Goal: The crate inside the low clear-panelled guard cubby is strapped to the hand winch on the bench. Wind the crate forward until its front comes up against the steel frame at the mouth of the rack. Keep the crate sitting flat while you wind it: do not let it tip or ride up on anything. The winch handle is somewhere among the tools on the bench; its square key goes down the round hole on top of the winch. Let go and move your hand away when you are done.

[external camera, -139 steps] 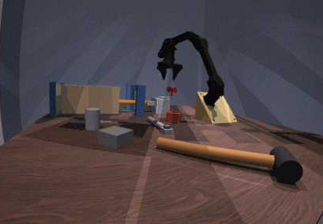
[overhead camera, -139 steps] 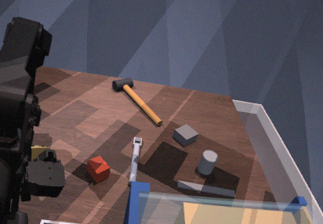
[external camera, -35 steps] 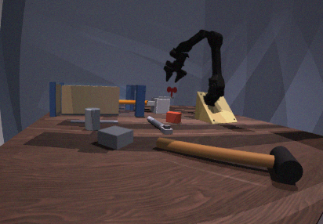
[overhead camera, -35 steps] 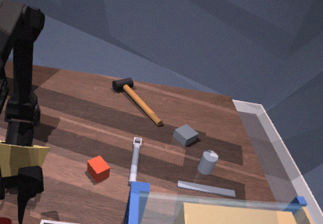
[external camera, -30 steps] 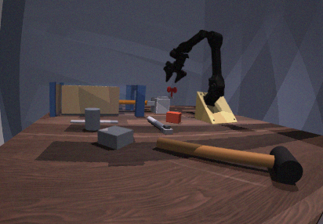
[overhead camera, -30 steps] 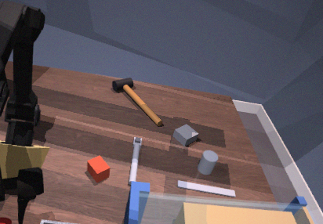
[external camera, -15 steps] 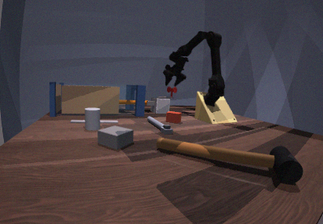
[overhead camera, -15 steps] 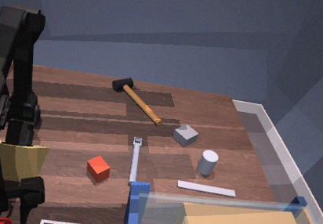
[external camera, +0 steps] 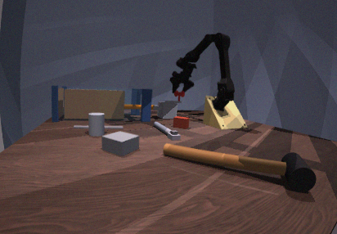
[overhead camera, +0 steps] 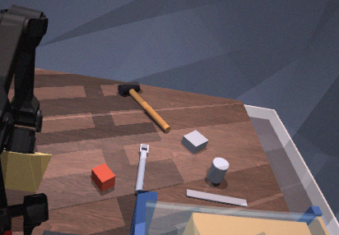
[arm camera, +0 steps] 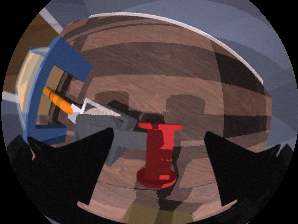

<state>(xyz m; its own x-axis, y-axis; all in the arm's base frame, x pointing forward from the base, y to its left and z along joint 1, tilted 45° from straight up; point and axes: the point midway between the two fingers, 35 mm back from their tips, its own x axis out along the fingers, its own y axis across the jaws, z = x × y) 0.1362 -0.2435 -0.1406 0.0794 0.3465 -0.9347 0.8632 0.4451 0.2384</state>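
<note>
The tan crate (overhead camera: 266, 227) (external camera: 94, 105) looks flat inside the cubby. A gap with the orange strap (external camera: 131, 106) (arm camera: 57, 101) across it shows between crate and blue frame (overhead camera: 143, 215) (external camera: 146, 107) (arm camera: 75, 61). The grey winch (external camera: 169, 110) carries a handle whose grey arm (arm camera: 132, 140) ends in an upright red knob (external camera: 179, 94) (arm camera: 160, 150). My gripper (external camera: 182, 88) (arm camera: 160, 135) is open and empty, its fingers apart on either side of the knob in the wrist view and just above it in the exterior view. The winch's top hole is hidden.
A red block (overhead camera: 103, 177) (external camera: 181, 122) and a grey socket-ended tool (overhead camera: 141, 172) (external camera: 164, 128) lie near the cubby. A grey block (overhead camera: 195, 141) (external camera: 120, 143), a cylinder (overhead camera: 218, 170) (external camera: 96, 124), a flat bar (overhead camera: 216, 197) and a hammer (overhead camera: 148, 108) (external camera: 227, 159) lie farther out.
</note>
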